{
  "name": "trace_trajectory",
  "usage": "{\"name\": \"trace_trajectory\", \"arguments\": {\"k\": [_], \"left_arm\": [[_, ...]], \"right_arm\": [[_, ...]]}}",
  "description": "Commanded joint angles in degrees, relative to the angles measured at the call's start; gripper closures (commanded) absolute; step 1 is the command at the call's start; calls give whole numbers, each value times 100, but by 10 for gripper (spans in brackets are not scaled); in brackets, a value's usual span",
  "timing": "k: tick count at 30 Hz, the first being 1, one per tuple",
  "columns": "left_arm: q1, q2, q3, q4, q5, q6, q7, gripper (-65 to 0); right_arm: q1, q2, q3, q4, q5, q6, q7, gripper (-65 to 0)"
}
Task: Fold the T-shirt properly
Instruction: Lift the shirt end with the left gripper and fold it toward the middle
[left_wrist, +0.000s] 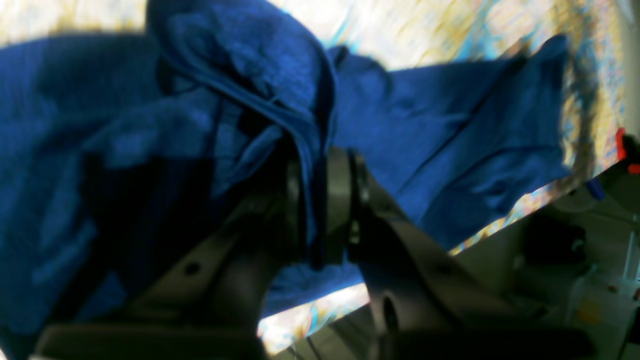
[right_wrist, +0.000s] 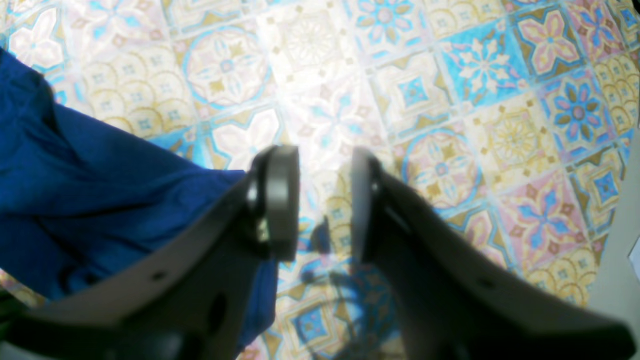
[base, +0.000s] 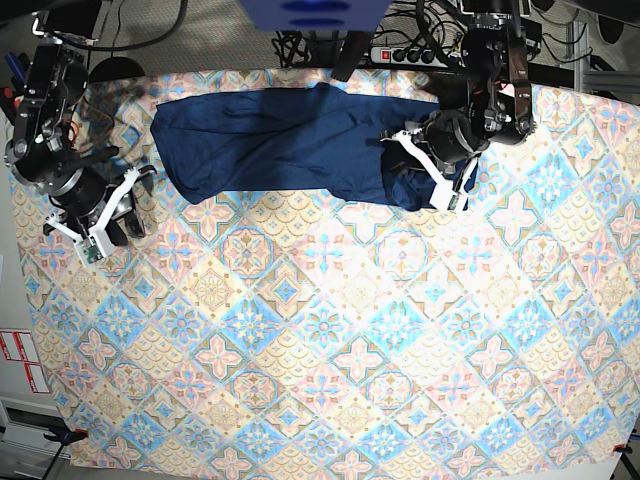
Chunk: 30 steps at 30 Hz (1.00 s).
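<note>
Pastel patterned tablecloth (base: 330, 340) covers the bench, whose far edge holds the soft, limp navy knit T-shirt (base: 270, 140), seemingly bunched in the left gripper (left_wrist: 320, 210) jaws; right gripper (right_wrist: 325, 200) jaws gape empty.

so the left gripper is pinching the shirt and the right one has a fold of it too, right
Only half right. The left gripper is shut on the shirt, as the left wrist view shows. But the right gripper holds nothing: in the right wrist view its jaws stand apart over bare tablecloth, with the shirt lying off to one side.
</note>
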Motion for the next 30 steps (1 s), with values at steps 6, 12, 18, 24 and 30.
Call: {"name": "trace_trajectory", "arguments": {"k": [6, 12, 18, 24, 30], "left_arm": [[35, -86, -2, 145, -123, -28, -43, 0], [26, -86, 6, -75, -106, -28, -43, 0], [61, -209, 24, 189, -334, -45, 248, -205], [61, -525, 50, 575, -1187, -36, 432, -334], [105, -771, -556, 575, -1943, -36, 441, -332]], "right_arm": [[49, 76, 49, 91, 62, 5, 128, -175], [49, 76, 49, 91, 62, 5, 128, -175], [49, 76, 40, 91, 62, 5, 119, -175], [66, 76, 49, 91, 62, 5, 119, -176], [58, 76, 49, 91, 62, 5, 128, -176]]}}
